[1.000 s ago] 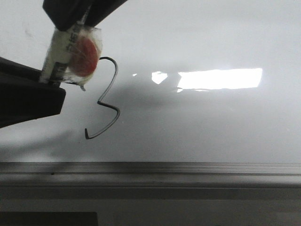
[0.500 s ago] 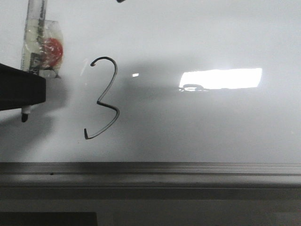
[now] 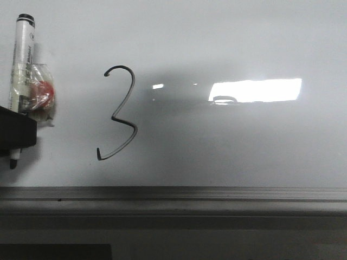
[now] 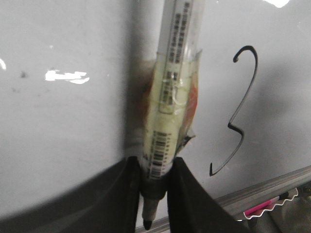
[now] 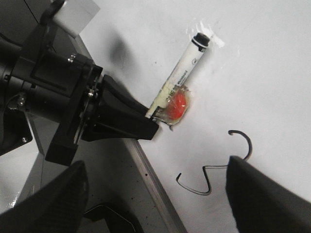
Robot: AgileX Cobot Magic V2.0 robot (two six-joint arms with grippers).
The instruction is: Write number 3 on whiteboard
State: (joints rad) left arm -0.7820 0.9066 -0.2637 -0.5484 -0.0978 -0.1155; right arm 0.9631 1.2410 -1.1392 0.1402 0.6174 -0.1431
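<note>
The number 3 (image 3: 123,120) is drawn in thin dark line on the whiteboard (image 3: 233,146), left of the middle. My left gripper (image 3: 16,132) sits at the far left edge, apart from the 3, shut on a white marker (image 3: 21,65) with a red blob taped to its barrel. The marker stands upright with its tip pointing down. The left wrist view shows the jaws (image 4: 154,162) clamped on the marker (image 4: 167,107), with the 3 (image 4: 244,97) beside it. My right gripper (image 5: 155,199) is open and empty, off the board, looking at the 3 (image 5: 208,182) and the marker (image 5: 182,80).
A grey metal ledge (image 3: 173,195) runs along the board's bottom edge. A bright rectangular glare (image 3: 255,90) lies right of the 3. A pink object (image 4: 265,208) lies below the ledge in the left wrist view.
My left gripper has moved left and down with the marker, away from the 3, and the top hook of the 3 is now uncovered. The dark part at the top has left the view.
</note>
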